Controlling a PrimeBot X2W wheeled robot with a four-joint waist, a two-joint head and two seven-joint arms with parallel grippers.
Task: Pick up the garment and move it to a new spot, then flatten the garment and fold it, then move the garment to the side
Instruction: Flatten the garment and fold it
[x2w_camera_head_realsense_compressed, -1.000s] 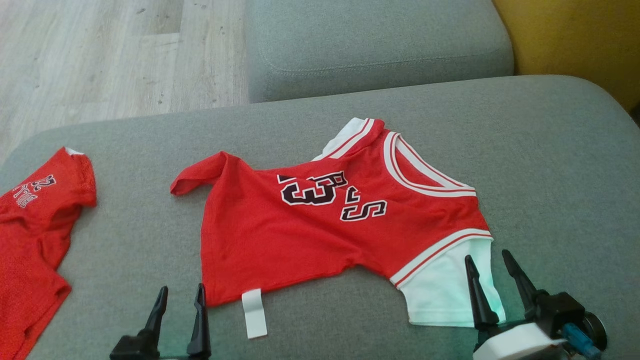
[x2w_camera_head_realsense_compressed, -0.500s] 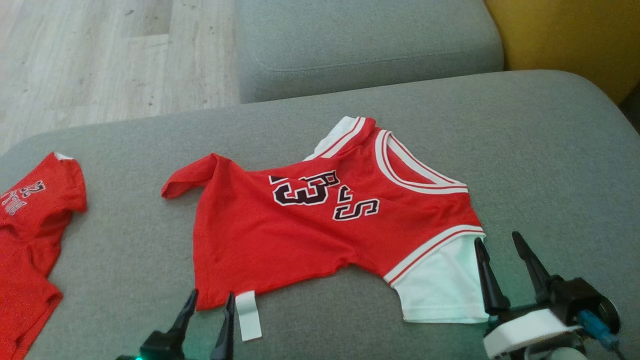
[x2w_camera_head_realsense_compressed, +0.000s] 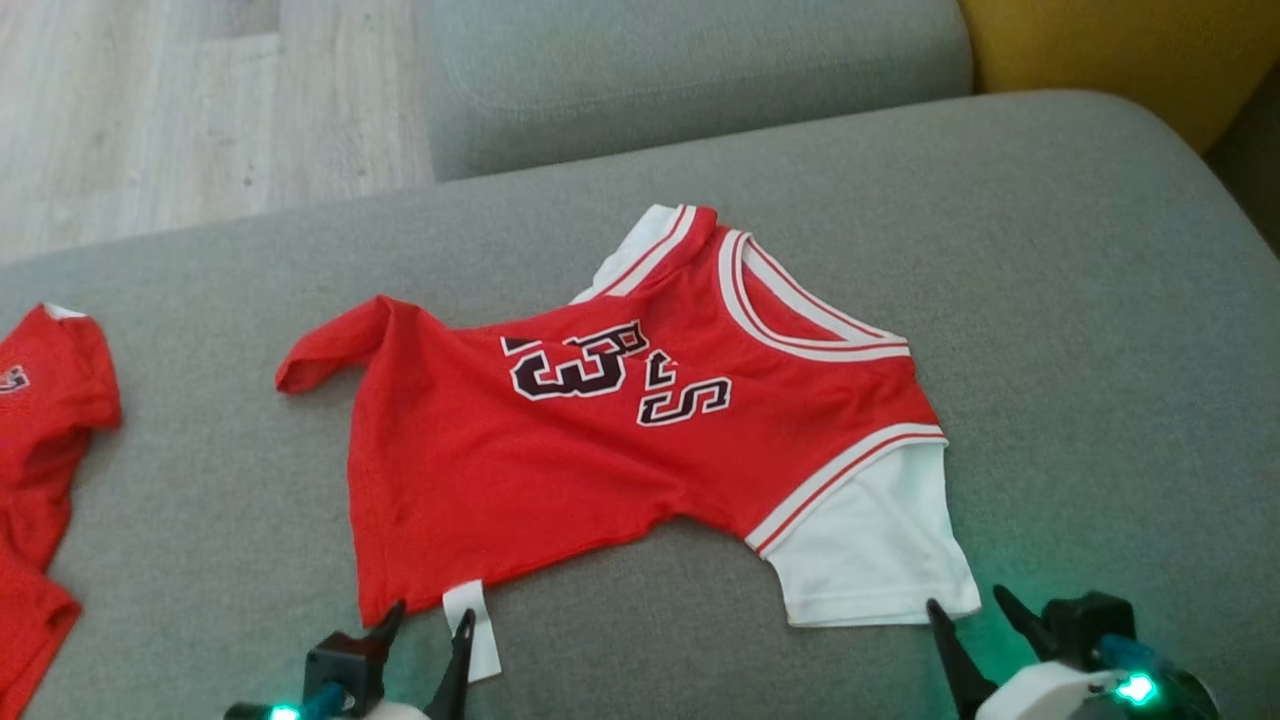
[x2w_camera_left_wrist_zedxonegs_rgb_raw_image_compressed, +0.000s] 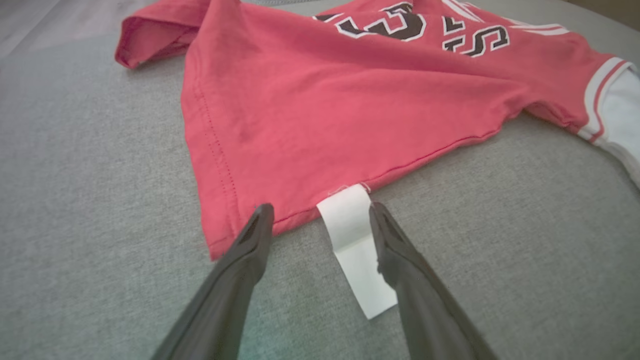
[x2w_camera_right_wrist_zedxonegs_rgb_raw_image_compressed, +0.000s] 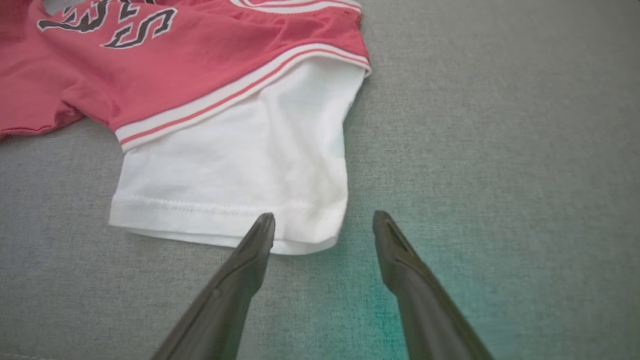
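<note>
Both my grippers stand wide open, holding nothing. My left gripper (x2w_camera_head_realsense_compressed: 430, 612), at seven o'clock in the head view, has the white tag (x2w_camera_left_wrist_zedxonegs_rgb_raw_image_compressed: 356, 240) between its fingers, where it hangs from the hem of the red shirt (x2w_camera_head_realsense_compressed: 560, 450). My right gripper (x2w_camera_head_realsense_compressed: 965, 598), at five o'clock, brackets the near corner of the white sleeve (x2w_camera_right_wrist_zedxonegs_rgb_raw_image_compressed: 240, 165). The shirt lies crumpled mid-cushion on the grey sofa (x2w_camera_head_realsense_compressed: 1100, 300), one red corner flipped out toward ten o'clock.

I judge the step to be the two-handed pick-up. To do it well I should bite red cloth, not just the tag — so shift the left toward eleven o'clock onto the hem corner — and push the right deeper over the sleeve before closing. Then lift level, clear of the other red garment (x2w_camera_head_realsense_compressed: 40, 400) at nine o'clock.
</note>
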